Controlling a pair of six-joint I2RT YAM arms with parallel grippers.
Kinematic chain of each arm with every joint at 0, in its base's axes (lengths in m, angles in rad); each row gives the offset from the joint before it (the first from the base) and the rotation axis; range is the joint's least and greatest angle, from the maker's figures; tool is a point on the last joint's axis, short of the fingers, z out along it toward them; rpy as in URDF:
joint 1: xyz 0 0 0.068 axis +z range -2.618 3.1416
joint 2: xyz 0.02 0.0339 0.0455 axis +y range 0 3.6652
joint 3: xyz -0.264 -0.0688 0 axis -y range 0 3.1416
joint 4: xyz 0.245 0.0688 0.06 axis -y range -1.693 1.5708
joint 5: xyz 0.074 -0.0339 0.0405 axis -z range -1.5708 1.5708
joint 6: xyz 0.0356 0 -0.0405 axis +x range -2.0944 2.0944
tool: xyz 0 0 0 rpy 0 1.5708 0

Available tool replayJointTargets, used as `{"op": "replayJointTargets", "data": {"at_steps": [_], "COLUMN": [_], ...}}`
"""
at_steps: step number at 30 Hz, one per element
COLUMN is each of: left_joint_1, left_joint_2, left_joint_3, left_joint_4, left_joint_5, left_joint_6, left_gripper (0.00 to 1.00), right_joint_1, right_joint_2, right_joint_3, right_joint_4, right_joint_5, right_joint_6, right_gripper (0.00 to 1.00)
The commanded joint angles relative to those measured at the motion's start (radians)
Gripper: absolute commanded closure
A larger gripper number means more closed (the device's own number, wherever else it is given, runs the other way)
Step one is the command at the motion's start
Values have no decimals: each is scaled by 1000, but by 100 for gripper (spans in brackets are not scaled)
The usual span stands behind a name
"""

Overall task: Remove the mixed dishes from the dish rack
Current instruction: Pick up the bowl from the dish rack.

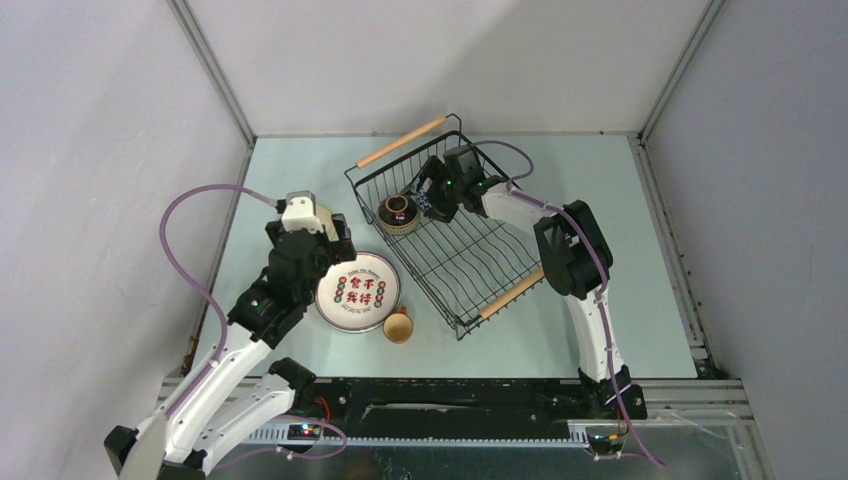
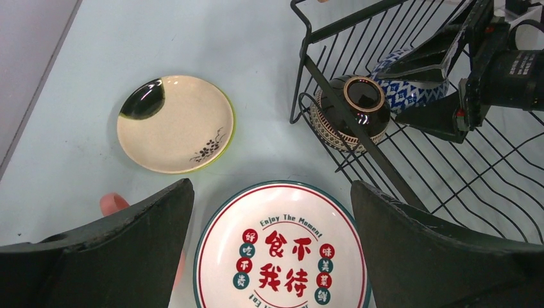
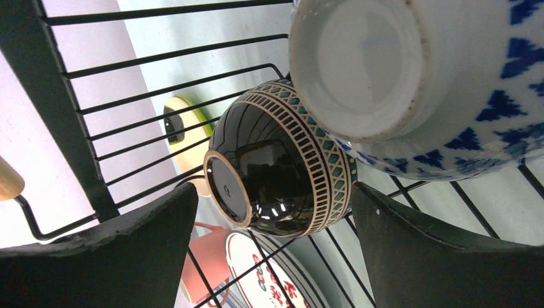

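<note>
The black wire dish rack (image 1: 455,262) is sitting near the middle of the table (image 1: 620,300), toward the back, holding 2 bowls. A glossy dark bowl with a patterned band (image 3: 276,173) is leaning right against a blue-and-white bowl (image 3: 417,83). The right gripper (image 1: 430,195) is reaching into the rack, fingers apart beside those bowls and clamping nothing. Outside the rack, the green-rimmed plate with red characters (image 2: 282,250), a cream saucer (image 2: 174,123) and a pink mug (image 2: 114,203) are lying on the table. The left gripper (image 2: 271,192) is hovering over the plate, jaws wide apart and empty.
</note>
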Motion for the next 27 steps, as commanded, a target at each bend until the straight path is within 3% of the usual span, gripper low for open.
{"op": "replayJointTargets", "data": {"at_steps": [1,9,17,27], "left_joint_1": [6,6,6,6], "left_joint_2": [-8,-10,-9,-10], "left_joint_3": [-14,-15,-14,-16], "left_joint_4": [40,42,45,48], "left_joint_5": [13,25,38,52], "left_joint_6": [-5,-6,-8,-10], "left_gripper": [0,1,1,1], "right_joint_1": [7,10,11,6], "right_joint_2": [13,37,70,97], "right_joint_3": [-16,-47,-48,-54], "right_joint_4": [58,80,165,208], "right_joint_5": [3,-1,-40,-50], "right_joint_6": [14,16,13,14], "right_gripper": [9,8,1,5]}}
